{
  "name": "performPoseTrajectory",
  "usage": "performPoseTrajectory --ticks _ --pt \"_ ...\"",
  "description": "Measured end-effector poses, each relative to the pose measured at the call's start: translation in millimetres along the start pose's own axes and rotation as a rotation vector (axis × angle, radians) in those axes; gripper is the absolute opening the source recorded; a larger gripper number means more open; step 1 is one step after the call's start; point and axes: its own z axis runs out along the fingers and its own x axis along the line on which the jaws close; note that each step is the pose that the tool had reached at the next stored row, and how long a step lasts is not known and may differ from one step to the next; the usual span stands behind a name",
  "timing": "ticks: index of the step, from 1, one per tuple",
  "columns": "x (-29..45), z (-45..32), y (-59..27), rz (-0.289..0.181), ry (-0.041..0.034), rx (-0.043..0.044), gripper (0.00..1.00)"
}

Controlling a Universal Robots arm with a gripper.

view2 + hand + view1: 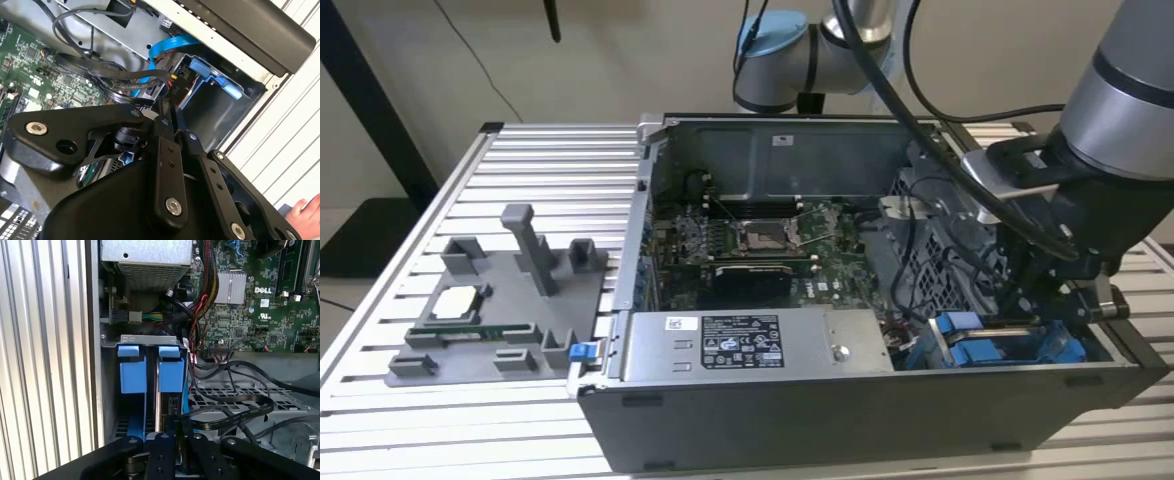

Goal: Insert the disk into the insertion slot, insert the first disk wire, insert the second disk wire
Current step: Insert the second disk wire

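Note:
Two blue carrier fronts stand side by side in the grey drive cage (149, 339) at the case's front corner, on the exterior view's right. I take the one beside the cables for the disk (170, 371), seated in the insertion slot (1014, 350). My gripper (177, 426) hangs straight over that carrier's rear end. Its black fingers (165, 150) are shut on a black wire connector (169, 92), which points down at the disk (212, 75). A flat blue cable (165, 47) and black cables run past the connector. In the exterior view the gripper (1041, 310) reaches down into the cage.
The open computer case (854, 410) lies on a slatted metal table (520, 140). Its motherboard (761, 240) and power supply (747, 345) are exposed. A grey fixture with parts (494, 310) sits at the exterior view's left. A person's hand (306, 210) rests on the table beside the case.

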Motion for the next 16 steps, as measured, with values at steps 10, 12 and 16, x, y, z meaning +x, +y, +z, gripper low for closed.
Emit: performPoseTrajectory --ticks 10,12,16 --pt "-1.8 4.0 0.5 0.000 0.0002 0.0011 0.00" --pt "-1.6 5.5 0.7 0.000 0.0004 0.0011 0.00" --pt "-1.5 6.6 0.9 0.000 -0.0002 0.0009 1.00"
